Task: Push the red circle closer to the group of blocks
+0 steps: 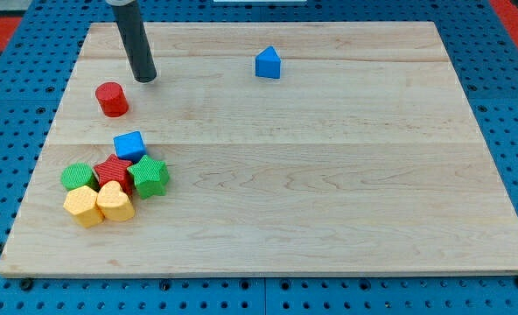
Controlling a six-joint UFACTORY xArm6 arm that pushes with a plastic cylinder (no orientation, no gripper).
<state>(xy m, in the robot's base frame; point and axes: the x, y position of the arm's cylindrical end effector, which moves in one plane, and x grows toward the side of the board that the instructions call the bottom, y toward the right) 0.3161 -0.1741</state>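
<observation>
The red circle (112,99) stands near the board's upper left. My tip (145,79) rests on the board just up and to the right of it, a small gap apart. Below the red circle lies the group: a blue cube (129,144), a red star (114,172), a green block (79,177) on the left, a green star (150,177) on the right, a yellow block (83,206) and a yellow heart (115,202).
A lone blue block with a pointed top (268,63) sits near the view's top centre. The wooden board (329,175) lies on a blue pegboard; its left edge is close to the group.
</observation>
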